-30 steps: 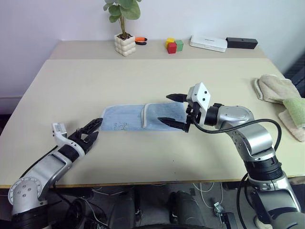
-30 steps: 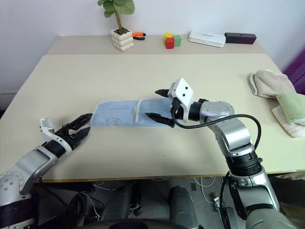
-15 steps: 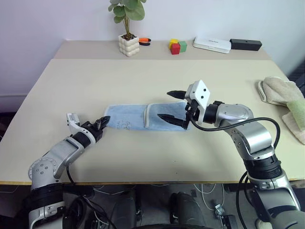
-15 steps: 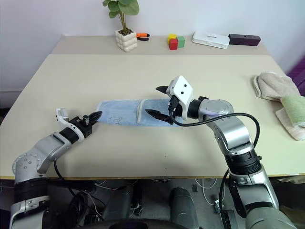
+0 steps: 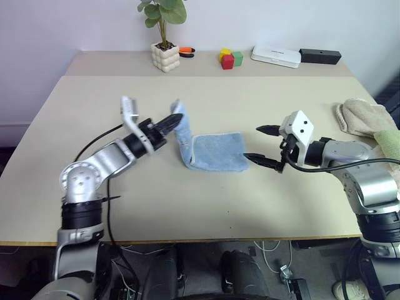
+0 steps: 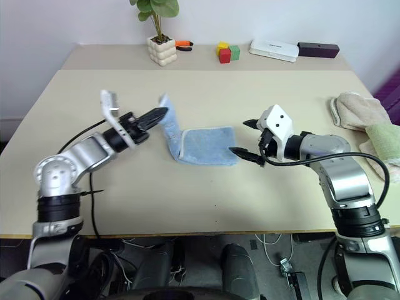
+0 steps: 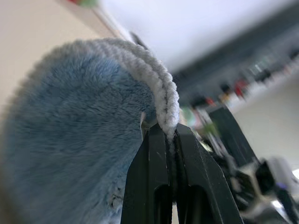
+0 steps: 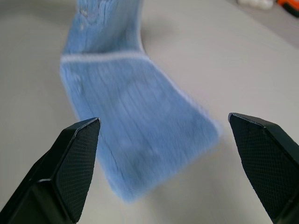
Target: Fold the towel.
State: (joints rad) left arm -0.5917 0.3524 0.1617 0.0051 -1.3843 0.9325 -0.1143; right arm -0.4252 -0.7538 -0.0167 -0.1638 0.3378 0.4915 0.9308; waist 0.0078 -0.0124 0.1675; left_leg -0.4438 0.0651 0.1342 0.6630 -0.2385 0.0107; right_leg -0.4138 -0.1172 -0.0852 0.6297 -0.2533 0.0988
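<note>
Our left claw (image 5: 172,120) has clamped the towel (image 5: 215,152)'s left end and lifted it off the tabletop (image 5: 250,100) toward the folded half lying rightward, nearer our gaping right claw (image 5: 262,144).

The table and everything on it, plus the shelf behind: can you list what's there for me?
towel: 1, light blue, mid table, left end lifted
table: 1, beige
cloths: 2, beige and pale green, table's right edge
potted plant: 1, green in white pot, back shelf
blocks: 3, yellow, red, green, back shelf
white box: 1, back shelf
black box: 1, back shelf
orange item: 1, beside the pot
left gripper: shut on the towel's raised end
right gripper: open, right of the towel
</note>
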